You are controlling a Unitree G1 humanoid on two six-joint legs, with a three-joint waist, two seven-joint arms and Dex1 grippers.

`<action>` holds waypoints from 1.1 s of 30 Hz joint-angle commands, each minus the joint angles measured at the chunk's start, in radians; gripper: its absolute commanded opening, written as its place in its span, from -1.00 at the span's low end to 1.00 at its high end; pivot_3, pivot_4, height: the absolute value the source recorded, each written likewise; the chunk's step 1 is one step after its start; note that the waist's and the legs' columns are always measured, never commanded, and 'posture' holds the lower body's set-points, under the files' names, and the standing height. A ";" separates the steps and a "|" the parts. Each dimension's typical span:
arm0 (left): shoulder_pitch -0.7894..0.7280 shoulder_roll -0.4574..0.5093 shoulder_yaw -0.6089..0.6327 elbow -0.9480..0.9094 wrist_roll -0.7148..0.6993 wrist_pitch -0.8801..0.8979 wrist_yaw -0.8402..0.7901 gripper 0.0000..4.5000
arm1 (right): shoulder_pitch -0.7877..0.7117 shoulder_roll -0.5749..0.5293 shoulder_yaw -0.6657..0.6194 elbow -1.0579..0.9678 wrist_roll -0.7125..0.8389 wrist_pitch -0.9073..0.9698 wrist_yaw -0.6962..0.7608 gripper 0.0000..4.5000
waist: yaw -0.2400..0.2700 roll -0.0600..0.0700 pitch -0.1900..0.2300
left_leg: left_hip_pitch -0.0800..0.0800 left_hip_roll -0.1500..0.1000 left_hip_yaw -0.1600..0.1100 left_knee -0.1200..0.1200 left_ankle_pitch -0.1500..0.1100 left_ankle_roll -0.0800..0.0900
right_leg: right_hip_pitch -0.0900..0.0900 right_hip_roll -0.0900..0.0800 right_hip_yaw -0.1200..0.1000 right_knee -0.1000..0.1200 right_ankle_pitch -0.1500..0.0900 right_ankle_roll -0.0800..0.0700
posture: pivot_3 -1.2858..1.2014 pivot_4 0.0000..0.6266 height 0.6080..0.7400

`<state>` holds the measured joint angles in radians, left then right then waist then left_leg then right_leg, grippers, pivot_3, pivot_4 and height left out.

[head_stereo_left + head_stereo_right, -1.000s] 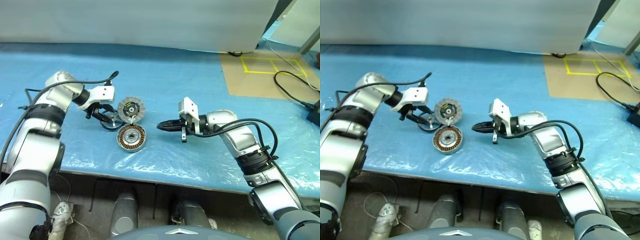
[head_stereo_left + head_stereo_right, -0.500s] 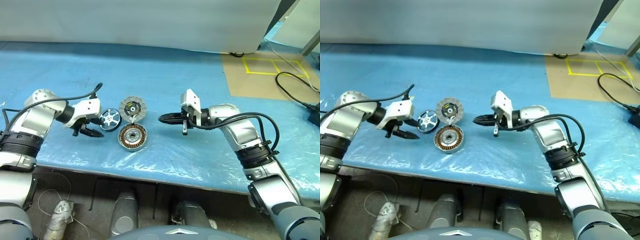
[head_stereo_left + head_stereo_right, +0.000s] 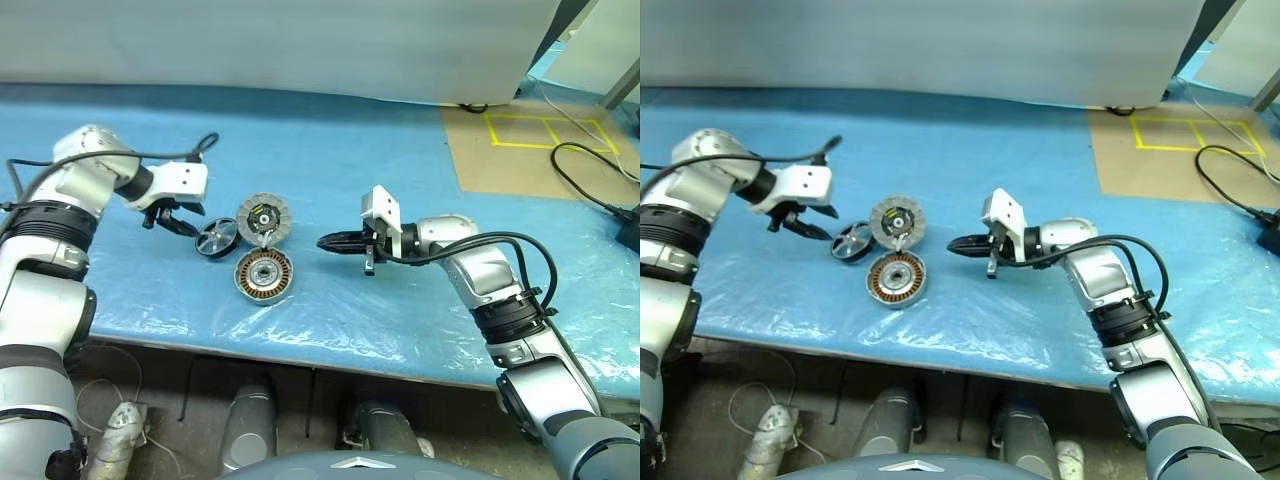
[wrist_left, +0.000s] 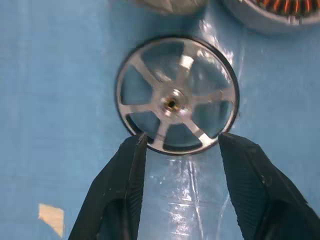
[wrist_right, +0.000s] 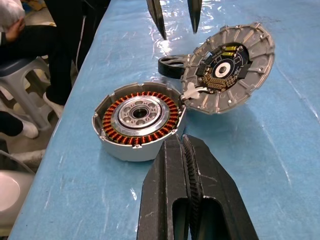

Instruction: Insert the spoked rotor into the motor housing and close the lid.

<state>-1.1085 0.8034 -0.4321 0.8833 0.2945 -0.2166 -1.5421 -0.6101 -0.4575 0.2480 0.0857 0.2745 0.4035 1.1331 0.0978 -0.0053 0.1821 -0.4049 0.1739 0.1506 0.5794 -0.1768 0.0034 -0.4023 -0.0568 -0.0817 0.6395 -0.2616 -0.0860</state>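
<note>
- Spoked rotor (image 3: pixel 217 237): lies tilted on the blue-covered bench (image 3: pixel 330 160), just left of the housing and lid, not yet lifted. Not inserted.
- Motor housing (image 3: pixel 264 273): sits open on the bench at the near side, copper windings and central hub exposed, cavity empty.
- Lid (image 3: pixel 264 218): swung back, propped tilted against the far edge of the housing, inner face with dark centre showing. Not closed.
- Left gripper (image 4: pixel 177 145): poised over the rotor, jaws spread with one fingertip at each side of the rim; whether they touch the rim cannot be told. No grip made.
- Right gripper (image 3: pixel 325 241): hangs just right of the housing, well clear of it, jaws pressed together and holding nothing.
- Status, as judged: early stage. The lid is open and the parts are laid out. Left to do: grasp the rotor, carry it over the housing, seat it on the hub, fold the lid down.
</note>
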 commanded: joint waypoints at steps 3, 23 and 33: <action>-0.064 -0.047 -0.050 0.047 0.074 -0.117 -0.004 0.71 | 0.000 -0.029 -0.015 -0.048 0.013 0.013 0.012 -1.00 | 0.001 0.000 0.000 | 0.000 0.000 0.000 0.000 0.000 0.000 | 0.000 0.000 0.000 0.001 0.000 0.000 | 0.03 -0.52 1.00; -0.226 -0.206 -0.101 0.279 0.221 -0.286 0.159 0.71 | -0.021 -0.097 -0.001 -0.040 -0.005 0.044 0.087 -1.00 | 0.001 -0.001 0.000 | -0.001 -0.001 -0.001 0.001 0.000 0.000 | 0.000 0.000 -0.001 0.001 0.001 0.002 | 0.03 -0.52 1.00; -0.244 -0.215 -0.093 0.329 0.242 -0.332 0.165 0.71 | 0.006 -0.102 -0.008 -0.061 -0.009 0.047 0.065 -1.00 | 0.006 -0.001 0.000 | -0.001 -0.001 -0.002 0.002 0.000 0.000 | 0.001 0.000 -0.001 0.001 0.002 0.004 | 0.03 -0.52 1.00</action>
<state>-1.3005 0.5835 -0.5364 1.2142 0.5405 -0.5419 -1.3816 -0.6077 -0.5501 0.2551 0.0668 0.2578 0.4563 1.1995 0.1040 -0.0060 0.1825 -0.4063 0.1727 0.1487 0.5816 -0.1768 0.0036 -0.4017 -0.0573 -0.0829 0.6402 -0.2593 -0.0821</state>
